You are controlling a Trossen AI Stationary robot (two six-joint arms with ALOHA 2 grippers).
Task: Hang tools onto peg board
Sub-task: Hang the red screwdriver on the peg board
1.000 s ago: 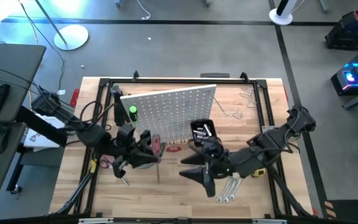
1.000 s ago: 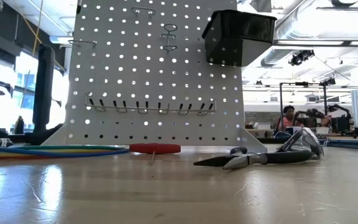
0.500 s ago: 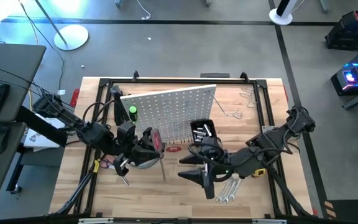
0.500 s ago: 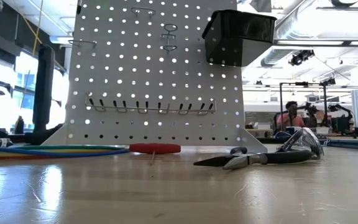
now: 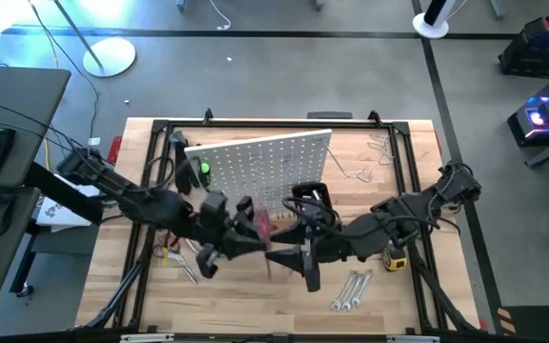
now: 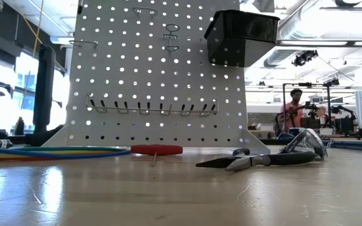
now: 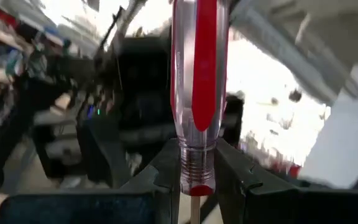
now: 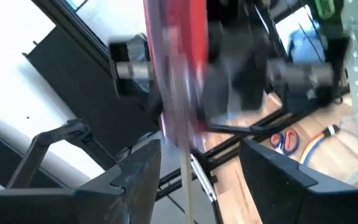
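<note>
While the left tool [image 7: 194, 180] grips a red-handled screwdriver [image 7: 194, 93], the right tool [image 8: 197, 180] gapes.

bright daylight behind; wrist views blurred, tabletop [image 6: 168, 188] glossy with glare.
</note>
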